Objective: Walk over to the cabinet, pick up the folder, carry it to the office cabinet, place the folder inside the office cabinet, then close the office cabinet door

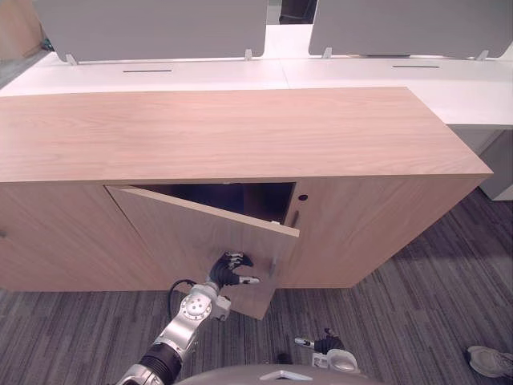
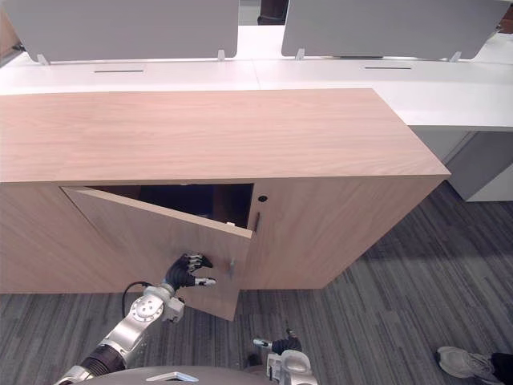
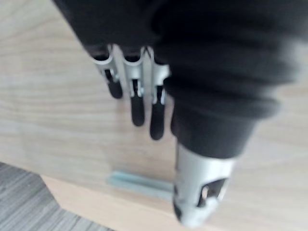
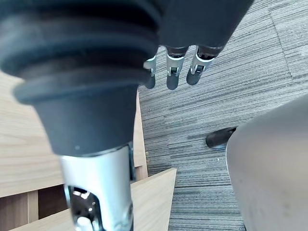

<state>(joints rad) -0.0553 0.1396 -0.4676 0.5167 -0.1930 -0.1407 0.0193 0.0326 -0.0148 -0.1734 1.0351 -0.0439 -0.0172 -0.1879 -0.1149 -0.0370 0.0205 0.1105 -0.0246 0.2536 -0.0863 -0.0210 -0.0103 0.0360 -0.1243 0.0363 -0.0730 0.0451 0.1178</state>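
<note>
One step looks left to do: shutting the door. The office cabinet [image 1: 240, 128] has its door [image 1: 192, 241] partly open. The door swings out toward the robot, and there is a dark gap behind it.

The left hand [image 1: 230, 270] is pressed on the front of the door, about halfway up and near the free edge. Its fingers [image 3: 137, 108] are stretched out and touch the wood. They grip nothing. The right hand [image 1: 327, 346] hangs low over the grey carpet [image 1: 401, 297], away from the door. Its fingers [image 4: 173, 77] are loose and hold nothing.

I cannot tell where the folder is. Neither hand has it. The inside of the cabinet is too dark to see into, so my guess is that it sits in there.

Next, I think the left hand needs to push the door forward, slow and steady. It should follow the swing until the door's edge sits flat against the cabinet front.

Both eye views show part of the cabinet and how wide the gap is. They also show a person's shoe [image 1: 487, 361] on the carpet, far off to the right. The left wrist view shows something else up close: the fingertips on the wood and a small pale handle [image 3: 139, 182] just beside the thumb.
</note>
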